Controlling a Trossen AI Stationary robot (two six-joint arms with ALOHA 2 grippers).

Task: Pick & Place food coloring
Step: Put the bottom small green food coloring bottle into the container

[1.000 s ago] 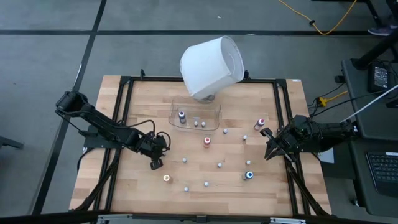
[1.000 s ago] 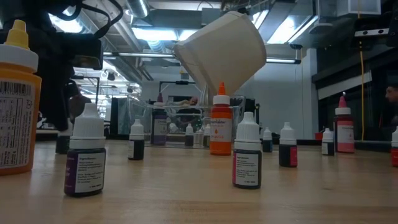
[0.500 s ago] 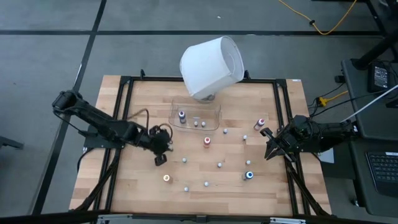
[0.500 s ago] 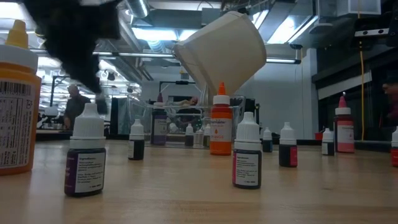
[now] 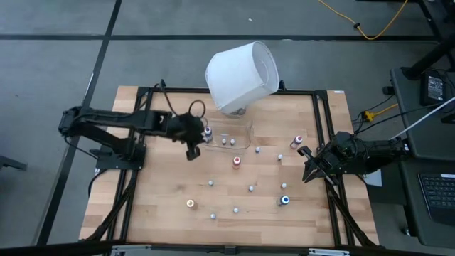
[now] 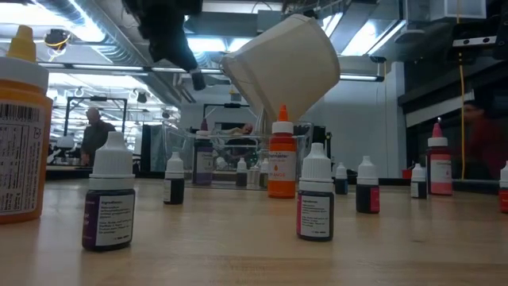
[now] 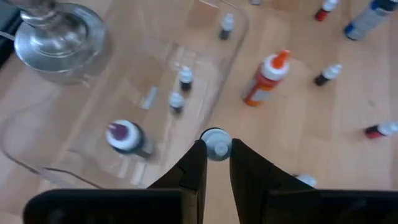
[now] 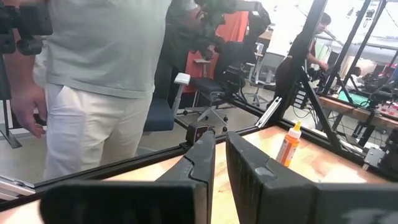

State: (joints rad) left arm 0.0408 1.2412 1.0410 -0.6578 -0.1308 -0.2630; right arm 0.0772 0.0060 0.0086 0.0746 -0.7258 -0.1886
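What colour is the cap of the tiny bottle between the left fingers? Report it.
Whitish-grey: the tiny bottle's cap shows best in the left wrist view.

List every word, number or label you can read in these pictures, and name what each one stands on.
No text reads clearly enough to quote.
Orange bottle: a barcode and lines of print, too blurred to read.
Purple-labelled bottle: small print, too small to read.
Bottle with the white cap: label print, too small to read.
Tall orange bottle: label print, blurred.
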